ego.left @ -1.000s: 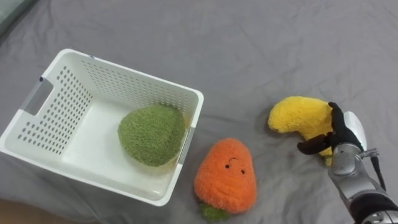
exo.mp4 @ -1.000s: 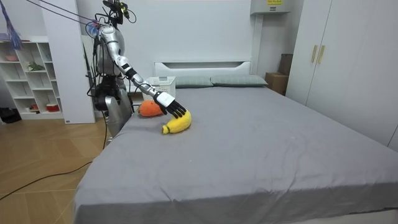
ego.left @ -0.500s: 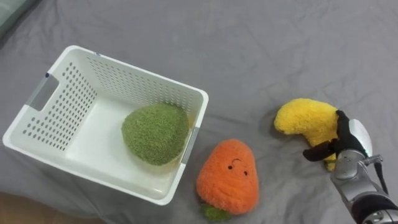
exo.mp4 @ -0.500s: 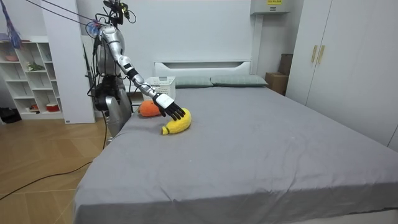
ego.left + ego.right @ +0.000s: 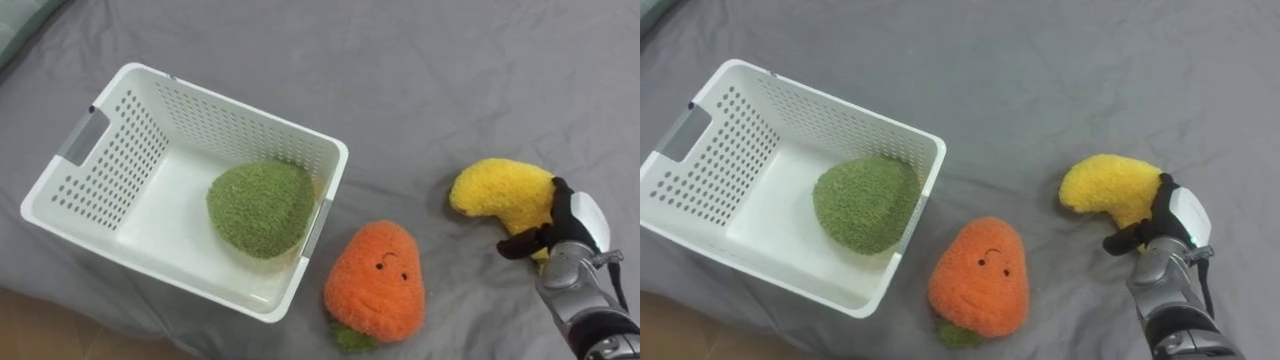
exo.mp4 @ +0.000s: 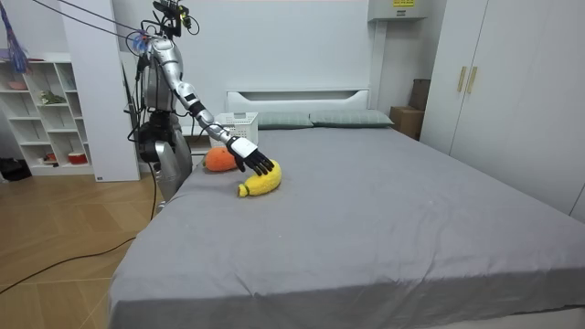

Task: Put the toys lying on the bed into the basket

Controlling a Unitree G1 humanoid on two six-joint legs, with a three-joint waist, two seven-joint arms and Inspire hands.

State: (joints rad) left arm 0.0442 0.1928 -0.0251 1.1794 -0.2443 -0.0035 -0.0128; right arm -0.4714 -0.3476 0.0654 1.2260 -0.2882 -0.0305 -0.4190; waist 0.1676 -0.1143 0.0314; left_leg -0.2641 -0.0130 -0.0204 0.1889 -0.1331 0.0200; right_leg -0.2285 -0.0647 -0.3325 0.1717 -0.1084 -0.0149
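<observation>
Right hand (image 5: 572,222): open around the end of the yellow toy (image 5: 500,192) – thumb on one side, fingers over the top
Yellow toy: lies on the bed (image 5: 450,80), well to the right of the basket (image 5: 240,107)
Green toy (image 5: 260,208): inside the basket, against its right wall
Orange toy (image 5: 378,285): just beside the basket's right near corner, between it and the yellow toy
Step in hand: probably grasping the yellow toy; once it is held, raise it straight up first, because the free end may hang down
Path: carry it high over the orange toy and the basket's right rim, release left of the green toy
Edges: the bed's edge runs close to the basket's near side – do not push the basket there
</observation>
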